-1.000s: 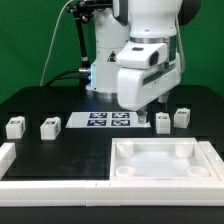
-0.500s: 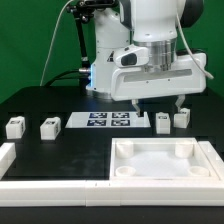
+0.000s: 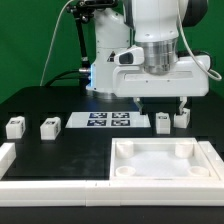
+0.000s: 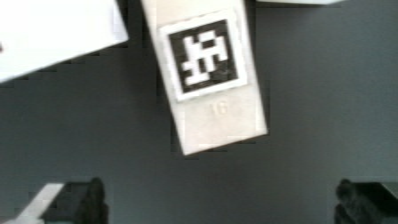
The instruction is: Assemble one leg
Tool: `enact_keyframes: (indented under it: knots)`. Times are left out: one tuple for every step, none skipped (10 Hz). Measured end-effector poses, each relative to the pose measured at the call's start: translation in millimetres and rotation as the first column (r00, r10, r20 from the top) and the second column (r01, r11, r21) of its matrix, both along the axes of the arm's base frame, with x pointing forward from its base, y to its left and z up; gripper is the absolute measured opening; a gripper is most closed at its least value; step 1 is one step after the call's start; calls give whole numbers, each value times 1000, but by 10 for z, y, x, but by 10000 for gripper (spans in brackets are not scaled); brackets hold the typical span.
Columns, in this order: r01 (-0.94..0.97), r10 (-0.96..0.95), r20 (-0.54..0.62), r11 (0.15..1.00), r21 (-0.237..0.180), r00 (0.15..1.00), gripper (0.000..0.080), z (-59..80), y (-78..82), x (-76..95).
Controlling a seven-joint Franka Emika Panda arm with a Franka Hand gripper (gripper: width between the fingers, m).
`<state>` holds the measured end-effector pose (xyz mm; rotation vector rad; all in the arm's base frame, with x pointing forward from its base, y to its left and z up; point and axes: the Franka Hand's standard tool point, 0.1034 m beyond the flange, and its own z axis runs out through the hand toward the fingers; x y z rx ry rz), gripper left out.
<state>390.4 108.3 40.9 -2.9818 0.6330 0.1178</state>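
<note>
Tabletop (image 3: pixel 60 148) black, backdrop (image 3: pixel 30 40) green; leg (image 3: pixel 163 122) near marker board (image 3: pixel 108 120)

White leg (image 4: pixel 217 110) with black-and-white tag (image 4: pixel 205 52) on a seemingly black table (image 4: pixel 196 185)

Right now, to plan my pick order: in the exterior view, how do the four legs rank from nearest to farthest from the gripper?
1. Leg under the gripper, almost below the open gripper.
2. Rightmost leg, beside it toward the exterior view's right.
3. Inner left leg, left of the marker board.
4. Leftmost leg, at the exterior view's far left.
</note>
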Motion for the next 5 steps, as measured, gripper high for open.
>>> enact_keyframes:
  knots:
    - [-16,16,-5,1000,-1,1000,649,-16,116,-116]
    - [-21,21,-14,1000,1,1000,649,-11,240,-217]
    - [-19,20,-12,1000,6,1000,649,12,290,-234]
    - [-26,27,-9,1000,8,1000,649,20,322,-252]
    - [-38,38,-10,999,13,999,649,12,329,-277]
